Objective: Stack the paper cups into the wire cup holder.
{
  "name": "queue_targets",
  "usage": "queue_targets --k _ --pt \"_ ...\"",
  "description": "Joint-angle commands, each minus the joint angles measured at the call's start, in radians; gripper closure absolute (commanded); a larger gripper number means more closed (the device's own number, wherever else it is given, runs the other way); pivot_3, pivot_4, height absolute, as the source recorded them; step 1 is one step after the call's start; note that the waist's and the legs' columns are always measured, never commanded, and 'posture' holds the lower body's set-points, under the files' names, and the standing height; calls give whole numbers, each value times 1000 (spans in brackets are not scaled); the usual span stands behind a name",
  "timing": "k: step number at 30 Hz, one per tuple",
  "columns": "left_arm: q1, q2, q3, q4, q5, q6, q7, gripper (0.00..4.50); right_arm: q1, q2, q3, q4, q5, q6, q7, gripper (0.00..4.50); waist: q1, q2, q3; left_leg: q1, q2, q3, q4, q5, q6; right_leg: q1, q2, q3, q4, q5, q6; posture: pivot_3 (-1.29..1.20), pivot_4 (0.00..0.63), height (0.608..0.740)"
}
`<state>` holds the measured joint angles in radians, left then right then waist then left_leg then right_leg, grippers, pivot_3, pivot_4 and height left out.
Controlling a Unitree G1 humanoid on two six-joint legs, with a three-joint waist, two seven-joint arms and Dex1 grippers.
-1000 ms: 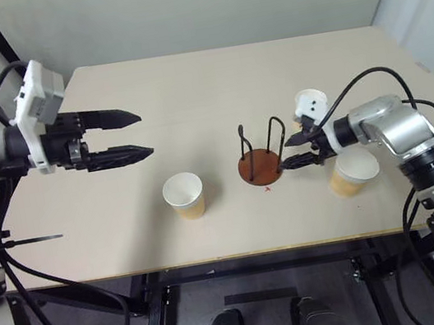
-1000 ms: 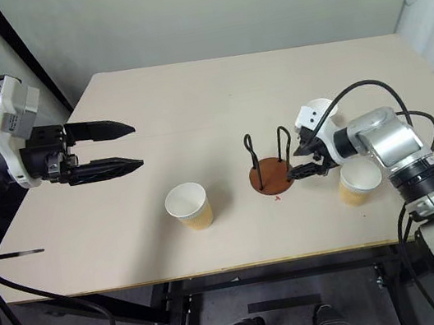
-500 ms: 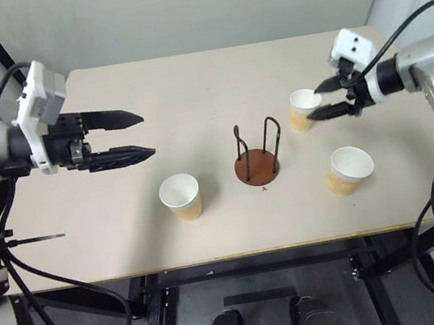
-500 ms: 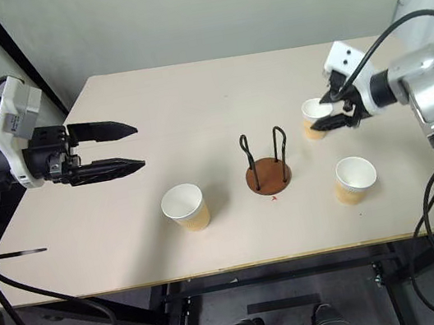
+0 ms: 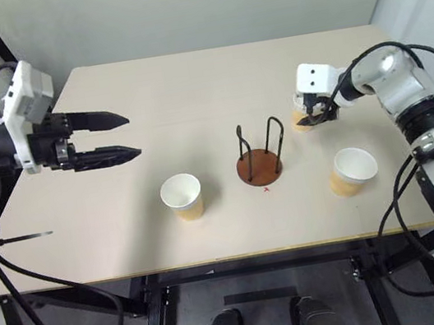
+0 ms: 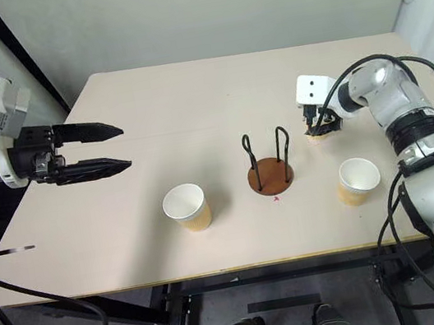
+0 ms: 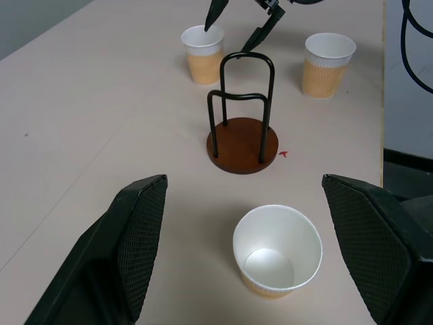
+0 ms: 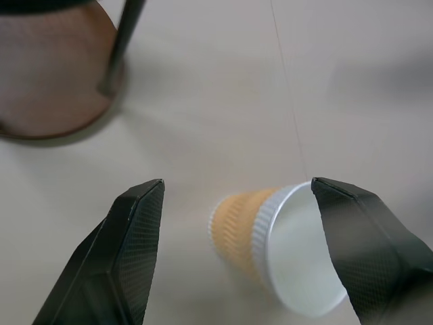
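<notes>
The pale beige surface [image 5: 189,92] carries everything, with the wire cup holder [image 5: 258,158] near its middle: a reddish-brown disc with two black wire loops standing upright and nothing inside them.

The left tool [image 5: 117,137] hangs above the surface at about nine o'clock from the holder, well apart from it, its two black fingers spread wide and pinching nothing. In its wrist view those fingers frame one cup and the holder beyond.

The right tool [image 6: 322,125] sits at about two o'clock from the holder, pointing down over the far paper cup. Its fingers are spread, one on each side of that cup, and the right wrist view shows a gap between the left finger and the cup, so nothing is gripped.

Three paper cups stand upright on the surface, none in the holder. The first paper cup [image 5: 182,197] is at about eight o'clock from the holder, near it, open mouth up and white inside. The second paper cup [image 5: 352,170] is at about four o'clock, apart from the holder. The third paper cup [image 7: 203,54], tan with a ribbed wall and rolled white rim, is at about two o'clock, between the right tool's fingers.

A small red mark [image 5: 266,189] lies on the surface just beside the holder's base, at about six o'clock.
</notes>
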<state>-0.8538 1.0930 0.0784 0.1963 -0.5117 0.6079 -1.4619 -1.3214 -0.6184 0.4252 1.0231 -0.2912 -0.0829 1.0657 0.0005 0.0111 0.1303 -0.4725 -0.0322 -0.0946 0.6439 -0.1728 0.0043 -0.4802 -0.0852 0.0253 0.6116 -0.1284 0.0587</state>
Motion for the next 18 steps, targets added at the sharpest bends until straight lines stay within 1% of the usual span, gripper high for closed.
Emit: queue_targets --k 1,3,6,10,13,14,18 --pt "-3 40 48 -17 -1 -10 2 576 -64 8 12 98 -63 -66 -54 916 0 0 0 0 0 0 0 -1 -1 0 0 0 0 0 0 0 150 740" --pt "6 47 56 -24 -6 -7 8 576 -74 15 19 143 -91 -86 -71 916 0 0 0 0 0 0 0 -7 -9 0 0 0 0 0 0 0 150 740" --pt "19 52 68 -34 -13 -2 15 576 -83 22 31 193 -133 -102 -105 916 0 0 0 0 0 0 0 -8 -9 0 0 -1 0 0 -1 0 150 740" --pt "29 53 76 -42 -16 0 21 576 -91 36 27 229 -159 -110 -114 916 0 0 0 0 1 0 0 -9 -10 0 0 -1 0 0 -1 0 150 740" --pt "35 52 77 -44 -16 -2 24 576 -96 50 21 241 -170 -110 -121 1498 -2 0 0 1 1 0 0 -9 -11 0 0 -1 1 0 -1 0 150 740" --pt "35 52 76 -43 -15 -5 25 576 -98 55 19 244 -173 -109 -124 1793 -2 0 0 1 1 0 0 -9 -11 0 0 -1 1 1 -1 0 150 740" --pt "31 47 69 -38 -11 -12 25 576 -101 63 10 249 -176 -105 -132 3287 -3 0 0 1 1 0 0 -10 -12 0 0 -1 1 1 -2 0 150 740"
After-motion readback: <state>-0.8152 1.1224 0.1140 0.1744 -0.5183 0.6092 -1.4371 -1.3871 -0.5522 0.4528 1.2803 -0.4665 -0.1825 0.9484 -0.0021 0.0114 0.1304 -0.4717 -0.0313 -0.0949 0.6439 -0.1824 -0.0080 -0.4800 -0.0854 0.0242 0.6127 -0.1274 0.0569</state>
